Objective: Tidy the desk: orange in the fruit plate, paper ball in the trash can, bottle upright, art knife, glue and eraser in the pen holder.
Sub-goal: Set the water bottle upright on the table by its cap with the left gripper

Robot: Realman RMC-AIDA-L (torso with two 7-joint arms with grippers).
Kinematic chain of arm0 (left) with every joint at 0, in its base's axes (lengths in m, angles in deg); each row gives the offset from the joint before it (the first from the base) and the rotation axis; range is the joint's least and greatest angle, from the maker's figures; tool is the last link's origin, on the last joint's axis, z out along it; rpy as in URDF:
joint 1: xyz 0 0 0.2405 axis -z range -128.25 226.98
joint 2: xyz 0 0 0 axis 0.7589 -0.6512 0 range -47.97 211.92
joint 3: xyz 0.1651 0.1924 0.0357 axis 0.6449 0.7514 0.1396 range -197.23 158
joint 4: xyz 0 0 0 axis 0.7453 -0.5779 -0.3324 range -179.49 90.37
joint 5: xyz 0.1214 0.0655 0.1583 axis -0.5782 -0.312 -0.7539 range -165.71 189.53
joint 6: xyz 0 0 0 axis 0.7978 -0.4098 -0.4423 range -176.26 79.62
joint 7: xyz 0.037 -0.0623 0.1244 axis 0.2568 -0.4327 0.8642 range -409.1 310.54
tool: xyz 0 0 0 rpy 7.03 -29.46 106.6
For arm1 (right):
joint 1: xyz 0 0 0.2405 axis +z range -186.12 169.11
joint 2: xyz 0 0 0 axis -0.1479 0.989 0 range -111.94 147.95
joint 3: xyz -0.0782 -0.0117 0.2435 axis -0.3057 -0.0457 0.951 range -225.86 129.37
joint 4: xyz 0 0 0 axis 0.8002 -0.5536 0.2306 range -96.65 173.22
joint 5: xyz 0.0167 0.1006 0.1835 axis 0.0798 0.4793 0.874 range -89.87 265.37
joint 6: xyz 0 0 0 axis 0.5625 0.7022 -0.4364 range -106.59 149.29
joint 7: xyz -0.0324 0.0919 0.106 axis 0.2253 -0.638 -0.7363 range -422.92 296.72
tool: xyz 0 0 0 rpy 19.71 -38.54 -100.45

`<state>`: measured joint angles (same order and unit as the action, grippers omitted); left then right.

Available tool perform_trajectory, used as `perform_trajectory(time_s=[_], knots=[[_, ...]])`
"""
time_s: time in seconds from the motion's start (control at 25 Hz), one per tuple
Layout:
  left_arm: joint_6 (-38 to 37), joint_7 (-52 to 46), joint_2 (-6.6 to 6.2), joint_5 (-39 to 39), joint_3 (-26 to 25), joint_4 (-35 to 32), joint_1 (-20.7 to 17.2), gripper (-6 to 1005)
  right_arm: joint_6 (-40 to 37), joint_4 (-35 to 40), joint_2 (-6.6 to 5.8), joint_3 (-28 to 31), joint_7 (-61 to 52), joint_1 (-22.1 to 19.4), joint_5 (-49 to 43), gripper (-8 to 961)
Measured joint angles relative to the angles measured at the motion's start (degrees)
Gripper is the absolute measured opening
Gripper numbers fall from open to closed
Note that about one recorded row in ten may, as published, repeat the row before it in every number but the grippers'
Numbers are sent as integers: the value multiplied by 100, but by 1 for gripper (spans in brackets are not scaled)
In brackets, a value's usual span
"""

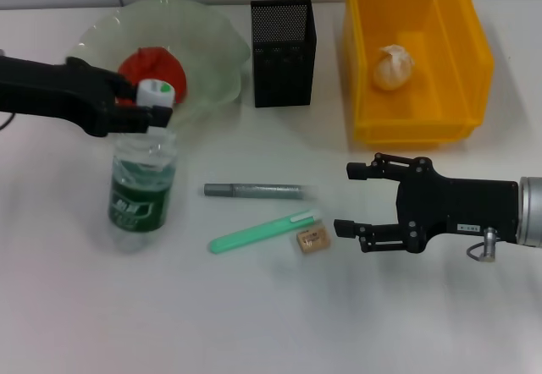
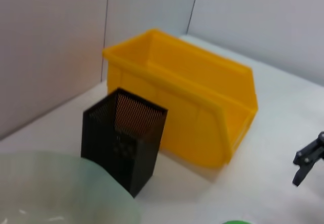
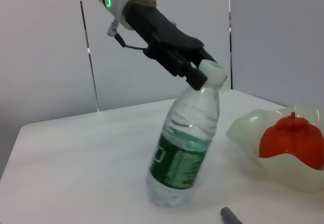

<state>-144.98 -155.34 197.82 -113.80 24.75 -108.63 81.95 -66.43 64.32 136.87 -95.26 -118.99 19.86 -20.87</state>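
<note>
White desk (image 1: 254, 323), grey panelled wall behind — left hand (image 1: 157, 103) clamped on the tilted bottle (image 1: 141, 184) at its cap; right hand (image 1: 356, 198) spread wide, empty, beside the eraser (image 1: 311, 239).

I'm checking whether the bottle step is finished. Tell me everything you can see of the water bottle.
The clear plastic water bottle with a green label and white-green cap stands on the white desk in front of the pale green fruit plate, its base down but the body still leaning slightly. It looks nearly empty. The black left gripper is shut on its cap. Nothing else touches it.
</note>
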Motion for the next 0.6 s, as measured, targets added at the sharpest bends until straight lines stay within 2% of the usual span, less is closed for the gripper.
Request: perform_trajectory(time_s=[0.04, 0.16, 0.24, 0.28, 0.6], knots=[[0, 0, 0, 0, 0, 0, 0, 451, 2, -4, 3, 0, -2, 4, 0, 833], [-13, 132, -103, 374, -10, 19, -159, 452, 33, -13, 9, 0, -19, 17, 0, 833], [-13, 132, -103, 374, -10, 19, -159, 453, 45, -15, 12, 0, -22, 19, 0, 833], [-51, 213, -150, 546, -22, -7, -275, 453, 53, -17, 14, 0, -23, 20, 0, 833], [-64, 631, -181, 838, -229, -7, -468, 456, 60, -22, 21, 8, -85, 35, 0, 832]])
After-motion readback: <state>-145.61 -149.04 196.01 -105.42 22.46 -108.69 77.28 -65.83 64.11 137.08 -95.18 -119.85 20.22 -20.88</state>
